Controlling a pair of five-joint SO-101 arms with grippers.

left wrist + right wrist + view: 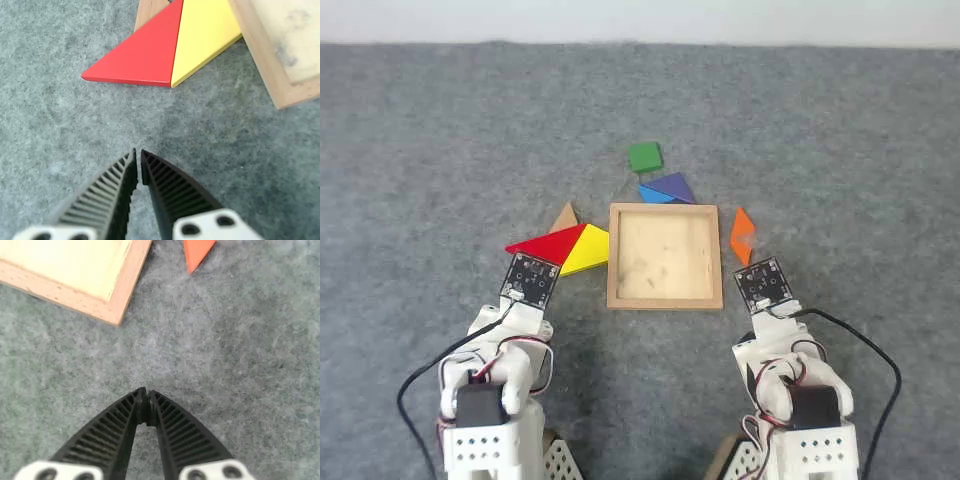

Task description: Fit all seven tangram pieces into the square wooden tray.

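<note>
- The square wooden tray [665,303] sat mid-frame in the high view and held no piece yet, so by my reckoning the whole job remained.
- The red triangle [548,245] and yellow triangle [588,250] lay touching at its left rim, with a plain wooden triangle [565,217] just above them.
- The green square [645,156], purple triangle [672,184] and blue piece [651,195] clustered above the top rim, and the orange piece [743,235] lay to the right.
- The left claw [138,160] and right claw [146,400] were both closed and gripped nothing, low over the grey counter [440,130].
- The yellow one, snug against the rim, looked awkward to pinch.
</note>
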